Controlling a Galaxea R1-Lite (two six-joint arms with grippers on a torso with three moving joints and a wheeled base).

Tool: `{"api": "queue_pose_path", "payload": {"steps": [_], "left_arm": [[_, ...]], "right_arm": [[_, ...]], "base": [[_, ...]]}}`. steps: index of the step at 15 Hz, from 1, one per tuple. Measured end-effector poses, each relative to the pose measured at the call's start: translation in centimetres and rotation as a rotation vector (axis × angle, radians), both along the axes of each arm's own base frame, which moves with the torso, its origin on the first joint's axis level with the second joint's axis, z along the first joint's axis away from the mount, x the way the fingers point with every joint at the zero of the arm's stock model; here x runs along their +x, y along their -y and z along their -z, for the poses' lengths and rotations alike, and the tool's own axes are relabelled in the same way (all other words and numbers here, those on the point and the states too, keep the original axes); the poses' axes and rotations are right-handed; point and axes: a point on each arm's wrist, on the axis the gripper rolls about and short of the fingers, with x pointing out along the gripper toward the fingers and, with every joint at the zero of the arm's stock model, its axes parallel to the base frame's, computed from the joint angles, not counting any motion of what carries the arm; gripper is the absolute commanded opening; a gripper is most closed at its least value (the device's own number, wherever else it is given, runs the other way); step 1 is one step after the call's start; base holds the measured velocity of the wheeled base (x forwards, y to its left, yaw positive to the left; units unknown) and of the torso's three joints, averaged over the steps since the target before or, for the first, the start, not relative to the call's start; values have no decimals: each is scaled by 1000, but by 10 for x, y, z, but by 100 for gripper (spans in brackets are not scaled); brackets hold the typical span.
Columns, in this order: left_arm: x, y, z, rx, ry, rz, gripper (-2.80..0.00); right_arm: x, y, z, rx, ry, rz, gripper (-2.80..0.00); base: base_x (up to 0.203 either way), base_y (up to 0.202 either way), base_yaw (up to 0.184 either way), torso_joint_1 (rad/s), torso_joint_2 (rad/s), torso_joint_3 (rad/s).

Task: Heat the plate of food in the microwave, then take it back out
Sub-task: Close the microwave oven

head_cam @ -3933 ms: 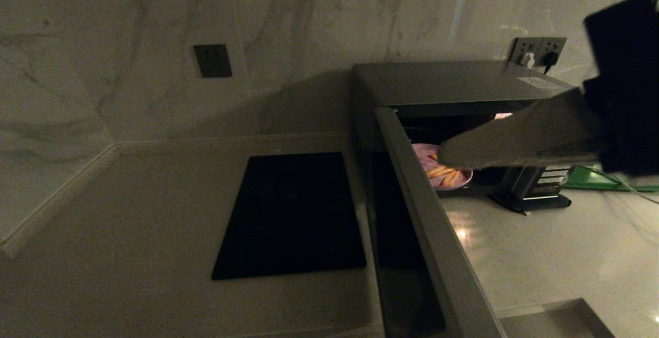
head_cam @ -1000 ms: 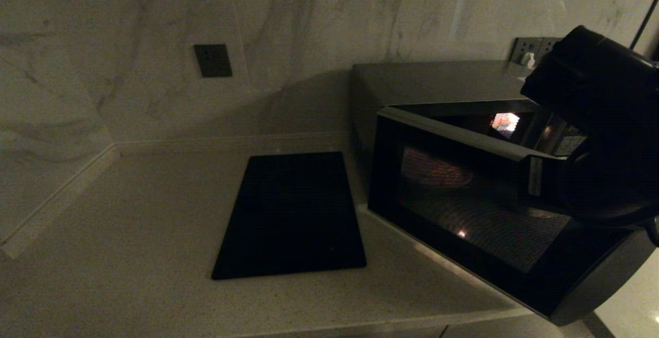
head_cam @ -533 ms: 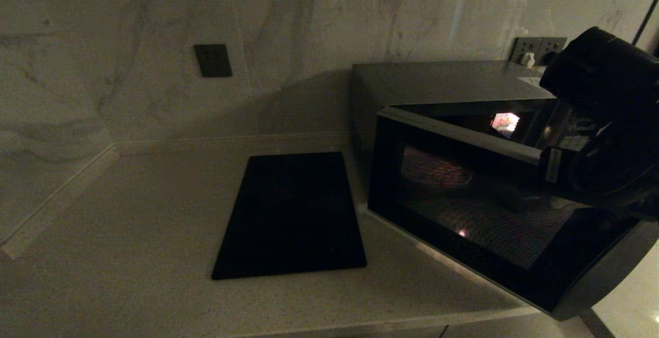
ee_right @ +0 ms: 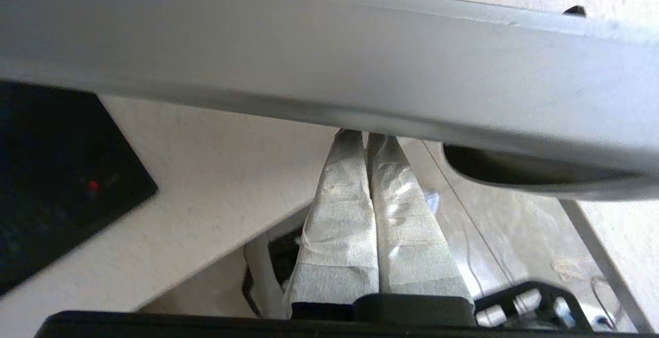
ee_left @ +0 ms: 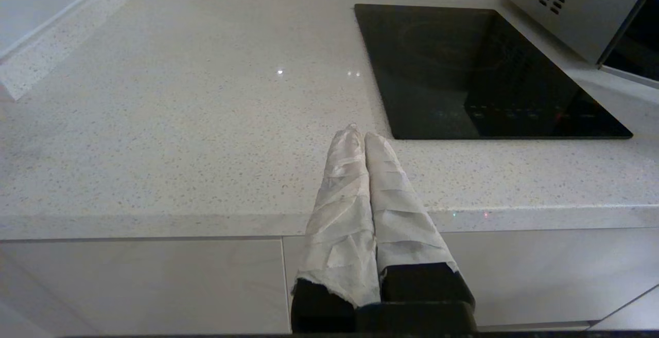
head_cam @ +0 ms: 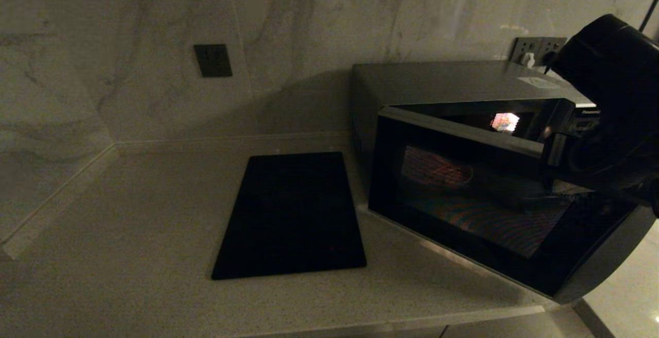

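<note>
Microwave door partly ajar
Right gripper (ee_right: 366, 137), fingers pressed together and empty, touched the microwave (head_cam: 463, 86) door; plate of food (head_cam: 436, 170) sat inside.

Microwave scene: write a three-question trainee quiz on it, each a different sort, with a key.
1. True or false: the microwave door is fully shut.
2. Where is the plate of food? A) on the cooktop B) inside the microwave, behind the door glass C) on the counter
3. Fill in: the right gripper has its jaws ____ and its tips against the door's silver band.

Key: 1 false, it stands ajar; 2 B; 3 shut. The left gripper is parked at the counter edge, jaws shut.
</note>
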Motion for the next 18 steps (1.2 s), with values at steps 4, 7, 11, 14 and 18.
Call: {"api": "queue_pose_path", "payload": {"steps": [4,7,11,14,18], "left_arm": [[0,0,0,0,0,0,-280],[0,0,0,0,0,0,-280],[0,0,0,0,0,1,-280],[0,0,0,0,0,0,-280],[0,0,0,0,0,0,-280]], "right_arm": [[18,12,2,1,42,36,-280],[33,19,2,-4,85,46,-280],[52,32,2,-23,144,60,-280],[67,43,4,-16,190,90,-280],[79,50,2,7,241,91,-280]], "base": [[0,0,0,0,0,0],[0,0,0,0,0,0],[0,0,0,0,0,0],[0,0,0,0,0,0],[0,0,0,0,0,0]]}}
